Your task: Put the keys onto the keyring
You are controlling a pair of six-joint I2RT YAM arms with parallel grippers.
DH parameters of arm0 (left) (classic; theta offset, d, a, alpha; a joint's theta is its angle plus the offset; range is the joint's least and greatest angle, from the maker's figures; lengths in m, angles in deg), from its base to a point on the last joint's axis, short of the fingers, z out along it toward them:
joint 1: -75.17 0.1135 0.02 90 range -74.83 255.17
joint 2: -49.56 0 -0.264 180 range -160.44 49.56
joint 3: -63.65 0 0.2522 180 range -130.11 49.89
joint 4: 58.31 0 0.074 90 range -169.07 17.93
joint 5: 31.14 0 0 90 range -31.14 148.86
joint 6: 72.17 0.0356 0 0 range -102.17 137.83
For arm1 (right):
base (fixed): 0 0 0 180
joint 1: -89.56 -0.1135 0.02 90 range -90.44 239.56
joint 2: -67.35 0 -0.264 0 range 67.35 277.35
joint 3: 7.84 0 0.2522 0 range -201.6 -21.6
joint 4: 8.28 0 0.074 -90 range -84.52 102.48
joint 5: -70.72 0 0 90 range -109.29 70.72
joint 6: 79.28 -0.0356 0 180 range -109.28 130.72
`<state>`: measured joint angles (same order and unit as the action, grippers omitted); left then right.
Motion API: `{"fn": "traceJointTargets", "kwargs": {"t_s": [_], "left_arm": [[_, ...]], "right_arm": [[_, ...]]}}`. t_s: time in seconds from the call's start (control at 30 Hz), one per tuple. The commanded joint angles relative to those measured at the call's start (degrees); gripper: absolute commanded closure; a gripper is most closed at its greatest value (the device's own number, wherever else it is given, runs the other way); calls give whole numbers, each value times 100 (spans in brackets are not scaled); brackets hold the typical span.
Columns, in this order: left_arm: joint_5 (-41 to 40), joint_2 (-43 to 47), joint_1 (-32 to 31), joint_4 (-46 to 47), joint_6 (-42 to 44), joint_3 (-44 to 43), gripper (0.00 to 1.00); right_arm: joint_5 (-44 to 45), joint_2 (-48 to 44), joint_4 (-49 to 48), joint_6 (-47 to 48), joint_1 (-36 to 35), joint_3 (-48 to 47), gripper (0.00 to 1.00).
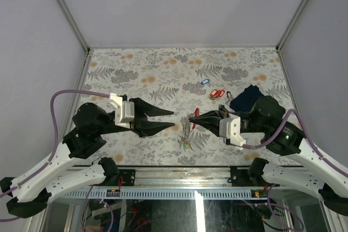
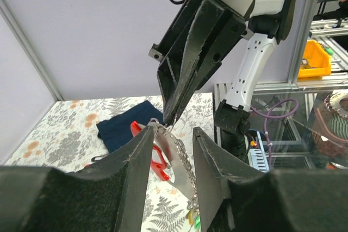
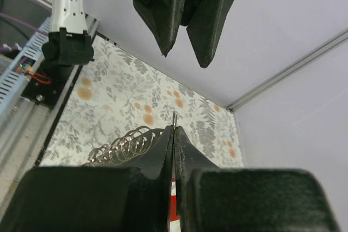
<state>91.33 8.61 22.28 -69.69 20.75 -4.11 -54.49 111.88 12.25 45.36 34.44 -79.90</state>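
Over the desk (image 1: 136, 63) centre, the right tool (image 1: 192, 119) pinches the dangling keyring chain (image 1: 187, 132); the left tool (image 1: 174, 119) stands spread beside it.

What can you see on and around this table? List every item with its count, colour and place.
cloth: one, navy, far right.
blue-tagged key: one, blue, table's far middle.
red-tagged keys: apparently two, red, left of the cloth.
chain of rings: one, silvery, red and green tags attached, hanging at the near middle.
table: one, floral.
left end effector: one, black, open, facing the chain.
right end effector: one, black, shut on the chain.
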Motion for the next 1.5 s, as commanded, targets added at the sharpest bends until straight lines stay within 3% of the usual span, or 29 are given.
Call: {"fn": "traceJointTargets", "kwargs": {"t_s": [0.0, 0.27, 0.63, 1.1, 1.37, 1.47], "left_arm": [[-238, -28, -12, -769, 487, -375, 65], [-345, -239, -13, -1172, 740, -631, 65], [-289, -450, -17, -1492, 1059, -857, 65], [-399, -410, -14, -1177, 957, -643, 65], [-501, -244, -19, -714, 691, -321, 65], [-981, -258, -15, -594, 365, -253, 65]], "right_arm": [[-45, -136, 161, 1282, -16, -327, 100], [-276, -210, 177, 2093, -13, -252, 100], [-215, -107, 284, 2413, -16, -368, 100], [-658, -479, -1620, 1089, -18, 512, 100], [-843, -662, -1485, 1295, -22, 496, 100], [-725, -642, -1202, 1383, -14, 387, 100]]}}
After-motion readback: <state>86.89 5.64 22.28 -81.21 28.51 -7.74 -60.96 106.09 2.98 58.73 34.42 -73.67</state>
